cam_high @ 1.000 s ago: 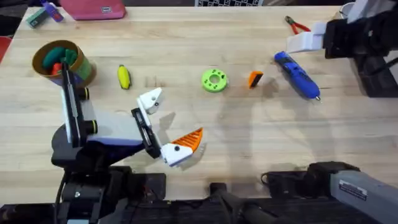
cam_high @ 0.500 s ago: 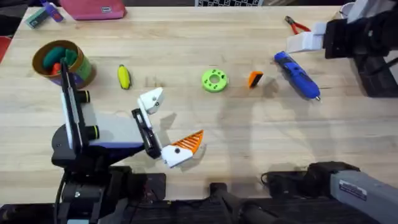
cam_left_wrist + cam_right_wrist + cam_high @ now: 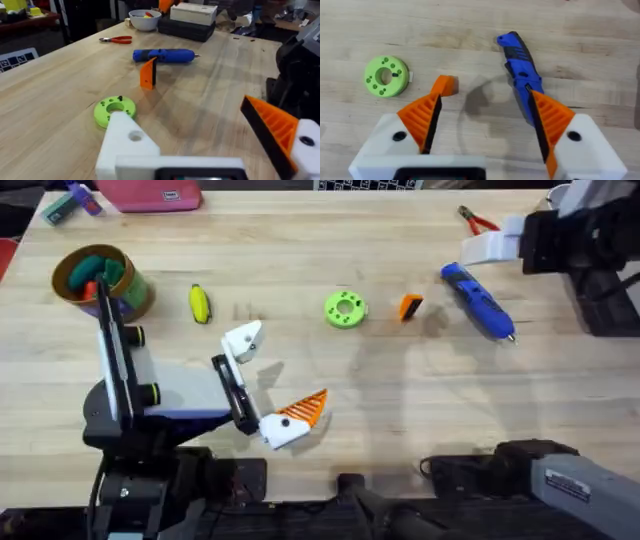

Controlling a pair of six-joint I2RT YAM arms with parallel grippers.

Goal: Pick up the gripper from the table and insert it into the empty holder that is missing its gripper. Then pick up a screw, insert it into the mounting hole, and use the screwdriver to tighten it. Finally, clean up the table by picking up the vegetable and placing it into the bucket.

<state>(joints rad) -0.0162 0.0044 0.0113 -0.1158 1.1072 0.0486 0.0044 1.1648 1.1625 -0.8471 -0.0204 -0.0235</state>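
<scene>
L gripper (image 3: 272, 385) raised near table's front edge, fingers spread wide, holding nothing; one is the bare white holder (image 3: 243, 340), other carries orange tip. R gripper (image 3: 485, 122) wide open, empty, above screwdriver (image 3: 478, 300). Loose orange gripper (image 3: 410, 307) lies btwn green disc (image 3: 345, 309) and screwdriver; vegetable (image 3: 199, 303) just right of bucket (image 3: 97, 279).

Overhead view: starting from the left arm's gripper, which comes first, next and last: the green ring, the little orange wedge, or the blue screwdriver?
Measured from the left gripper:
1. Green ring, just beyond it, toward the table's middle.
2. Orange wedge, right of the ring.
3. Blue screwdriver, farthest, at the right near the right arm.
</scene>
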